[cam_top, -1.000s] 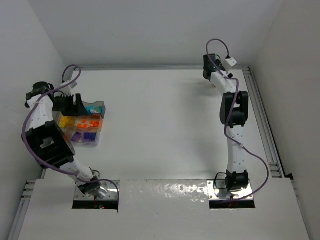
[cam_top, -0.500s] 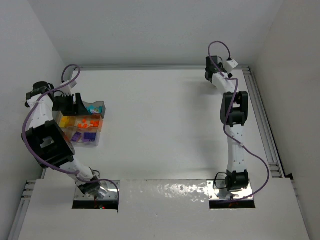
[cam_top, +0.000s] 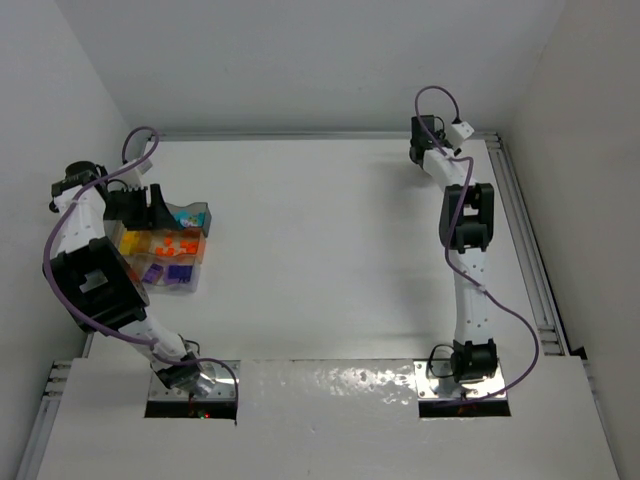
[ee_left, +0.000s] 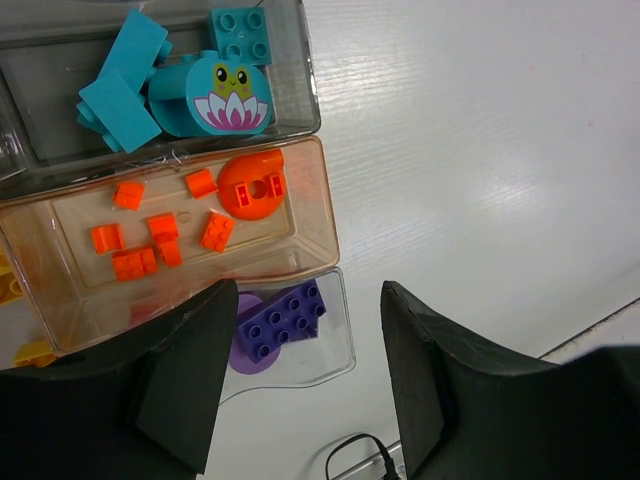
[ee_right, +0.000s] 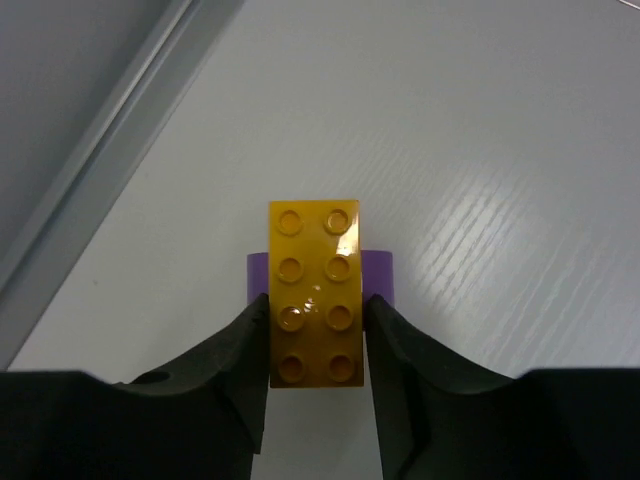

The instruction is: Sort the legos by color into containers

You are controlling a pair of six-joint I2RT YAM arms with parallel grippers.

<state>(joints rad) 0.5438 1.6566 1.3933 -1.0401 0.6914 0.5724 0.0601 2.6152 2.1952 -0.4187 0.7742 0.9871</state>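
The clear divided tray [cam_top: 165, 245] sits at the table's left. In the left wrist view its compartments [ee_left: 325, 215] hold teal legos [ee_left: 130, 75], small orange legos [ee_left: 165, 235], a purple brick [ee_left: 280, 320], and yellow bits at the left edge [ee_left: 10, 290]. My left gripper [ee_left: 308, 305] is open and empty above the tray's purple corner; it also shows in the top view [cam_top: 150, 205]. My right gripper [ee_right: 315, 310] is shut on a yellow eight-stud brick [ee_right: 315, 290], with a purple piece [ee_right: 378, 270] showing behind it. It is at the far right back [cam_top: 420, 150].
A metal rail [ee_right: 100, 130] runs along the table edge beside my right gripper and down the right side [cam_top: 525, 250]. A cable [ee_left: 355, 455] and the table's edge lie just below the tray in the left wrist view. White walls enclose the table.
My right wrist has shifted slightly right at the back corner. The left arm and the tray have not moved.
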